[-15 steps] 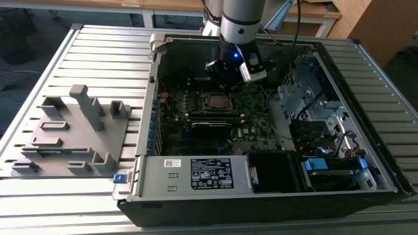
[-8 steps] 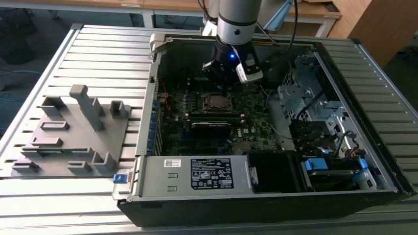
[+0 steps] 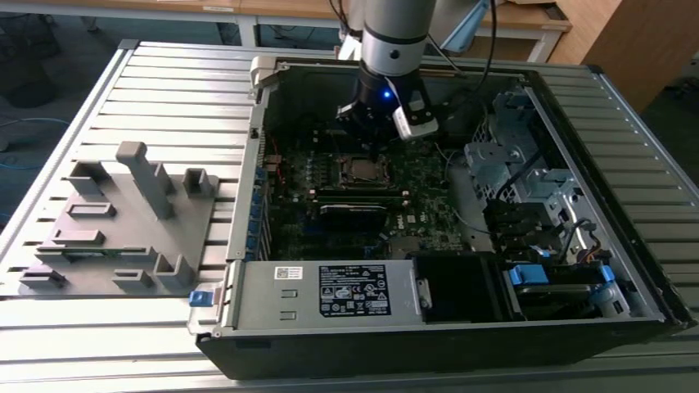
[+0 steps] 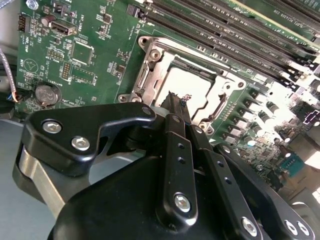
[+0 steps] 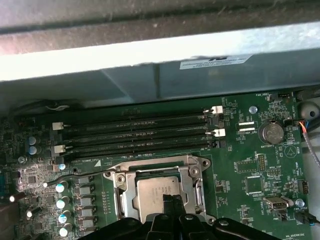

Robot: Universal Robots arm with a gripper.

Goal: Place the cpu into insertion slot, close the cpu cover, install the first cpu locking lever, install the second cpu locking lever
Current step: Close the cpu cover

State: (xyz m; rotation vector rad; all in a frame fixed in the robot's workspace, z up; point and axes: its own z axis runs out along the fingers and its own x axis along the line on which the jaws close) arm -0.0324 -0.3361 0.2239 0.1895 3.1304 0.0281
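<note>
Nearest the lens in the second wrist view is the black body of your tool (image 4: 178, 100). Its two fingers run forward and meet at narrow tips, clenched, with nothing visible between them. The tips stand over the near edge of the insertion slot (image 4: 150, 52), and whether they touch the metal cannot be told.

Findings at the socket:
- The cpu (image 5: 152, 197) lies flat inside the slot, its pale face showing through the cut-out.
- The cpu cover (image 5: 192, 192) is down over it, framing the chip on all the sides that show. In my judgement the tool sits low and closed because it is working on the cover or its latching, not carrying a part.
- The slot sits just beside the long memory strips (image 5: 135, 135), on the green board.

Hidden or uncertain:
- The tool's own tips mask the near edge of the cover in both wrist views.
- The locking levers are hard to make out. A thin rod (image 5: 75, 174) lies beside the socket, and you cannot confirm it is a lever or whether it is latched.
- In the exterior view the arm stands inside the open computer case (image 3: 437, 344) on the bench (image 3: 164, 90), over the socket.
</note>
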